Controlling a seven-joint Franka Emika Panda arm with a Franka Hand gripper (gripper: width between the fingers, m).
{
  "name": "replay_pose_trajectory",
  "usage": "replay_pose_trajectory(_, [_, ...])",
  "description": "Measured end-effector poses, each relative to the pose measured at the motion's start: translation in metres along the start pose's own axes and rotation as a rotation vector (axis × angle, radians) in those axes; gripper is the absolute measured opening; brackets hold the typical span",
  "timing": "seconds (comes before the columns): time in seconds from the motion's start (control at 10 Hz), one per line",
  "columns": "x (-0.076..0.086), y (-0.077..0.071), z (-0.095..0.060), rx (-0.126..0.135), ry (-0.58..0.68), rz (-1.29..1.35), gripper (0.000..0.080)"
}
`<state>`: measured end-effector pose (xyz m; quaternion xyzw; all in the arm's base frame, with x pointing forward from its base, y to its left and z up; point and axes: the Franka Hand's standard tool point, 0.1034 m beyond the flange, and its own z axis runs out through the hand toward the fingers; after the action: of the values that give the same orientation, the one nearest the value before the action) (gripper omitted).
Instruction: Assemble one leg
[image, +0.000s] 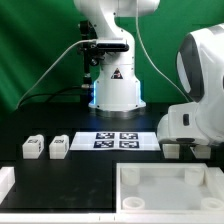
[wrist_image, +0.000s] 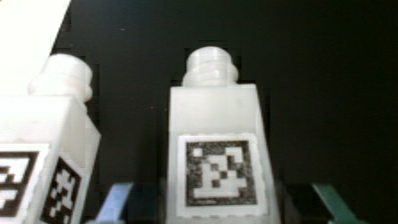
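Gripper spread, holding nothing; fingers flank leg, apparently clear. We centre on leg, close squarely on flat sides, avoid neighbouring leg just beside.

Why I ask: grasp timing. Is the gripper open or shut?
Open. In the wrist view, fingers of the gripper flank the leg, dark gaps between.

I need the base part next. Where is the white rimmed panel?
The white rimmed panel lies at the exterior view's lower right, nearer the camera than the marker board.
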<state>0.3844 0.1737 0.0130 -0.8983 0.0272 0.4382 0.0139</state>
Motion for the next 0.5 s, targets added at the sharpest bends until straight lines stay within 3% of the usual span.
replay_pose_trajectory(0.5, [0.0, 0.0, 0.0, 0.0, 0.0, 0.0, 0.0291])
